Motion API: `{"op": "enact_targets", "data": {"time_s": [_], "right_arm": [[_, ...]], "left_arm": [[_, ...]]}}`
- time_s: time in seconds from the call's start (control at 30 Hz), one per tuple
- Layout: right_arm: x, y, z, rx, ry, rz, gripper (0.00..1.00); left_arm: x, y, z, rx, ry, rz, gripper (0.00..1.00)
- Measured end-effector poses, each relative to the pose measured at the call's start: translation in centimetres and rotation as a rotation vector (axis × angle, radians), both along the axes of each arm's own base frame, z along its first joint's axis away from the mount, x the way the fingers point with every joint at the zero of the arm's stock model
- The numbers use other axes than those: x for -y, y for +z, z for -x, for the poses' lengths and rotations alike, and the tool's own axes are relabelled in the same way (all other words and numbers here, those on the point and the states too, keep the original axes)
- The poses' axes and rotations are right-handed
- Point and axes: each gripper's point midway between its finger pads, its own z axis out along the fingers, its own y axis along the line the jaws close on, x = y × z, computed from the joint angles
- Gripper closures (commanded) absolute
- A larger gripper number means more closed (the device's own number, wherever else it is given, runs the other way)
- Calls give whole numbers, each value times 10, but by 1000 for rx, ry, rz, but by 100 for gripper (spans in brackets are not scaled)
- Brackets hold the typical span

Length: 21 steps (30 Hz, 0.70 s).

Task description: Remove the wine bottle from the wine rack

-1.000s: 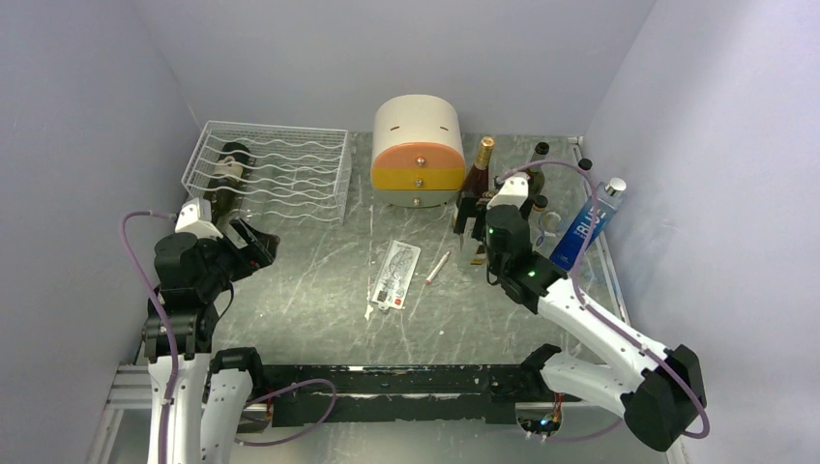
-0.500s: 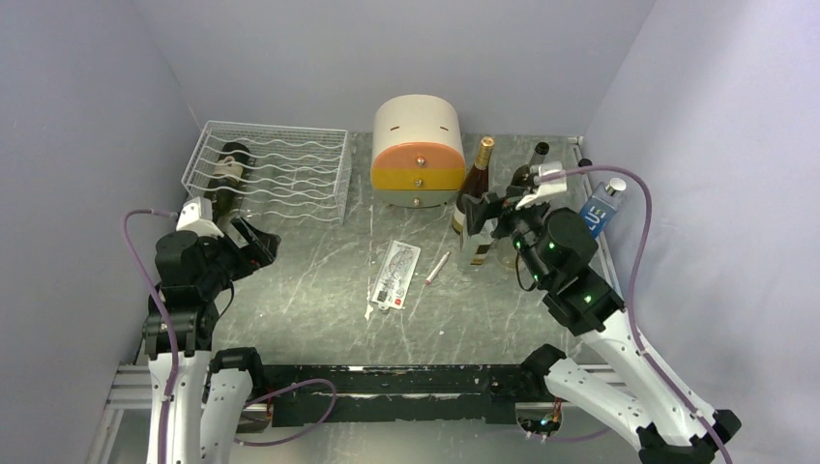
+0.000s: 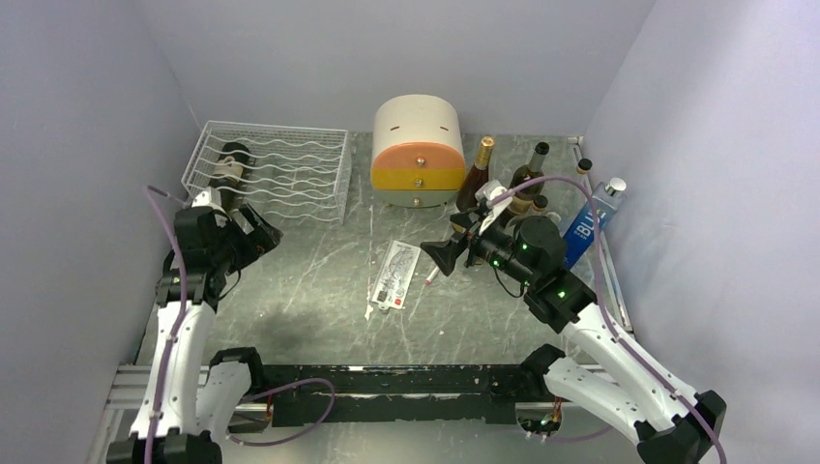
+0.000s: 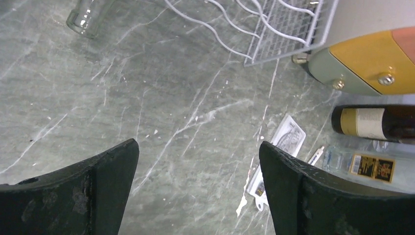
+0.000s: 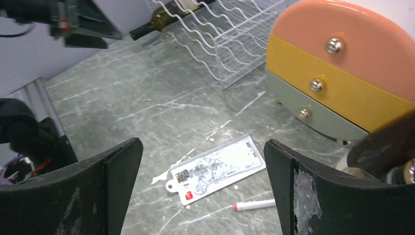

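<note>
Wine bottle (image 3: pixel 226 174) lies in left end of wine rack (image 3: pixel 290 164), neck toward arms. Left end effector (image 4: pixel 198 147) wide, empty, just short of rack; right end effector (image 5: pixel 203 144) wide, empty, over mid-worktop (image 3: pixel 319 300). Approach w/ left along bottle axis, clamp neck, slide straight out.

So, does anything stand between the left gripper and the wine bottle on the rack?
Nothing visible does. The open left gripper sits just in front of the wine rack. The wine bottle lies in its leftmost slot, with its neck end poking out on the gripper's side.
</note>
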Motion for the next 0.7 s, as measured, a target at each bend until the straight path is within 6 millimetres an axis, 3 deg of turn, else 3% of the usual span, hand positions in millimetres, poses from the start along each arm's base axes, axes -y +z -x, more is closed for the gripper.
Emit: {"op": "enact_targets", "data": {"time_s": [0.13, 0.37, 0.7], "right_arm": [[-6, 6, 10, 19, 64, -20, 0], [-1, 19, 25, 71, 92, -57, 0], [-1, 26, 30, 97, 108, -75, 0]], "left_arm": [[-7, -28, -17, -37, 67, 96, 4], [-44, -80, -27, -21, 273, 400, 5], [-62, -94, -50, 85, 368, 541, 0]]}}
